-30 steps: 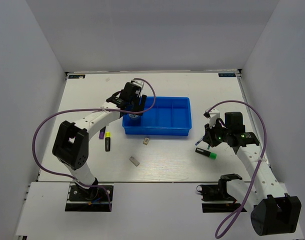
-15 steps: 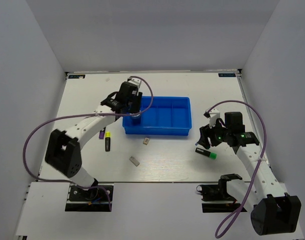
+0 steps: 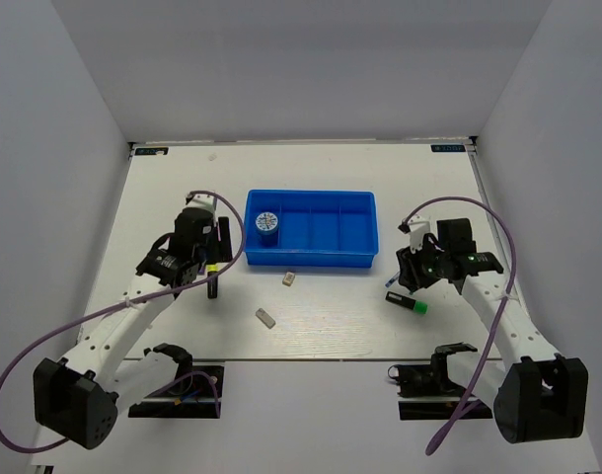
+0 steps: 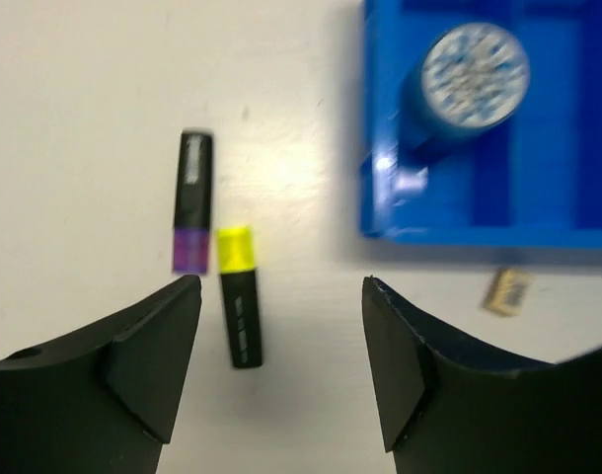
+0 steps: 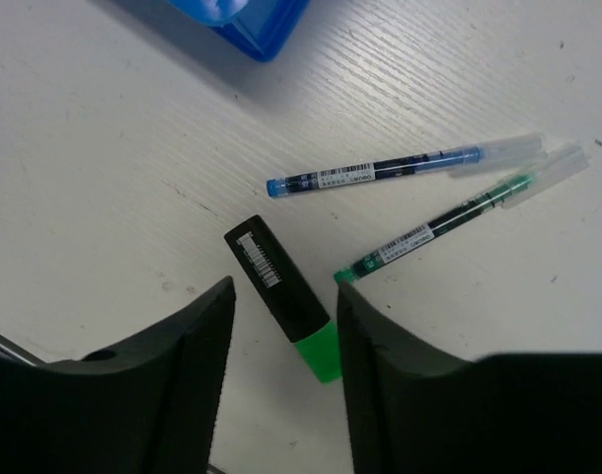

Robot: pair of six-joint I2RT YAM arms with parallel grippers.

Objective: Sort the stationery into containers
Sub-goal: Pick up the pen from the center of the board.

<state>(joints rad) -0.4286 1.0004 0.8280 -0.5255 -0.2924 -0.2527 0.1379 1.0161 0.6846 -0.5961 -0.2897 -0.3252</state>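
Observation:
The blue tray stands mid-table, and a round blue-and-white tub stands in its leftmost compartment. My left gripper hangs open and empty over the table left of the tray. Just beyond its fingers lie a yellow-ended marker and a purple-ended marker. My right gripper is open, low over a green-ended black marker that lies between its fingers untouched. A blue pen and a green pen lie just past it.
Two small erasers lie in front of the tray, one close to its front wall and one nearer me. The tray's other three compartments look empty. White walls enclose the table on the left, right and far sides.
My left arm has pulled back from the tray's left compartment to the markers on the left, leaving the tub in the tray. My right gripper has opened above the green marker.

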